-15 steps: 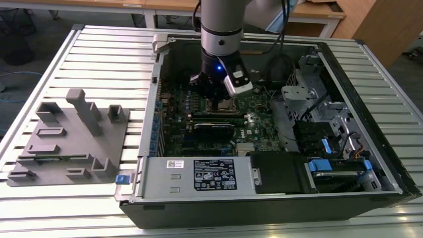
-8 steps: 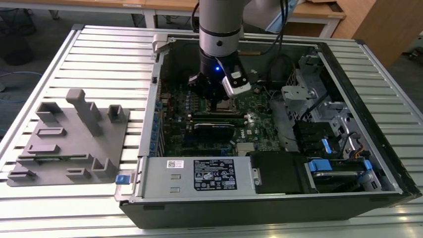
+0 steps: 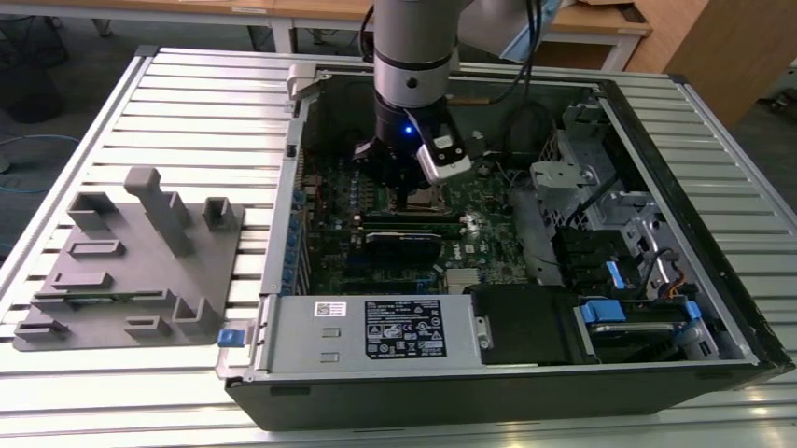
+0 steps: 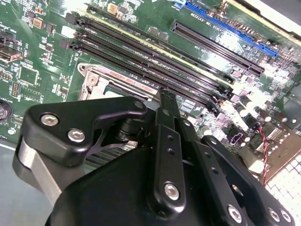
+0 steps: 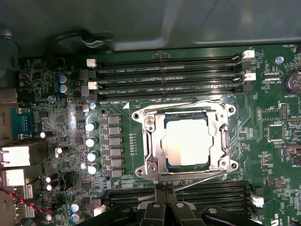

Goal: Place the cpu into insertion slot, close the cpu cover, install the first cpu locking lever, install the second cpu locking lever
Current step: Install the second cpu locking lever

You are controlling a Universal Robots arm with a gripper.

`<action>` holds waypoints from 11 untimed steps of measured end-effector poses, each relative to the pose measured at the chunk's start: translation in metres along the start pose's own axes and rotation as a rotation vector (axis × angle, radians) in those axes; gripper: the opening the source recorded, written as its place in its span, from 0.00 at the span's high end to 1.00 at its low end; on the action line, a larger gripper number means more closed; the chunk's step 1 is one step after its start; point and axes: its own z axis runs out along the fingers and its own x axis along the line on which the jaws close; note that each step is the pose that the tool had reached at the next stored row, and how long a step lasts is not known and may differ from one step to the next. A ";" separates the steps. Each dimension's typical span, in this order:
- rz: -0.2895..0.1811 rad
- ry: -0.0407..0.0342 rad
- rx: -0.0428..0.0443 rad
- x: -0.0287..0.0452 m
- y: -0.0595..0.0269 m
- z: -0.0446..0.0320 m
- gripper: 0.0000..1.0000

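We are in a lab or workshop for robot assembly trials. We see a slatted aluminium table [image 3: 187,103] of the kind used for fixtures, an open computer case [image 3: 498,308] lying on it with its green board [image 3: 480,210] exposed, and a grey block of holders [image 3: 131,261] beside it on the exterior view's left. A robot arm [image 3: 413,56] reaches down into the case. Behind the table we see wooden desks [image 3: 598,23], a wooden cabinet [image 3: 716,47] and a grey floor [image 3: 75,47].
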 end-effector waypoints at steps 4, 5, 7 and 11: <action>0.000 0.0000 0.0000 0.0027 -0.0002 0.0024 0.89; 0.000 0.0000 0.0000 0.0035 -0.0002 0.0031 0.89; 0.000 0.0001 0.0002 0.0053 -0.0004 0.0045 0.89; 0.000 0.0001 0.0001 0.0067 -0.0004 0.0064 0.89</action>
